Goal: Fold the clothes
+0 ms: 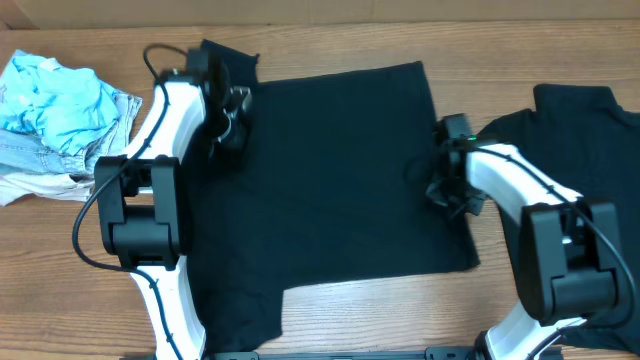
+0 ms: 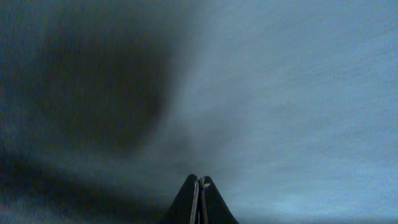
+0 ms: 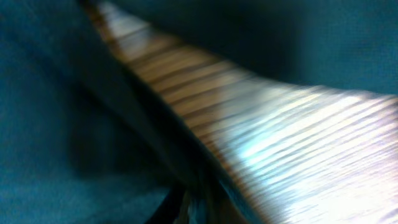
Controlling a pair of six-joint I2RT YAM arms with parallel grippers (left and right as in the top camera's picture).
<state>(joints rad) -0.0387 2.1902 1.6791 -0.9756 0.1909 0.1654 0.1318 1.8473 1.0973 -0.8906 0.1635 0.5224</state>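
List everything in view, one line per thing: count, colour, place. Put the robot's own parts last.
spread T-shirt: one, black, flat across the middle of the table
second T-shirt: one, black, at the right edge, partly under the right arm
clothes heap: one, light blue, pale denim and white, far left corner
table: one, brown wood grain, under everything
left arm: one, white and black, over the spread T-shirt's left side
right arm: one, white and black, at its right side
left gripper: one, black, shut, at the spread T-shirt's left edge near the sleeve
right gripper: one, black, at the spread T-shirt's right edge; too blurred to tell if it is open or shut
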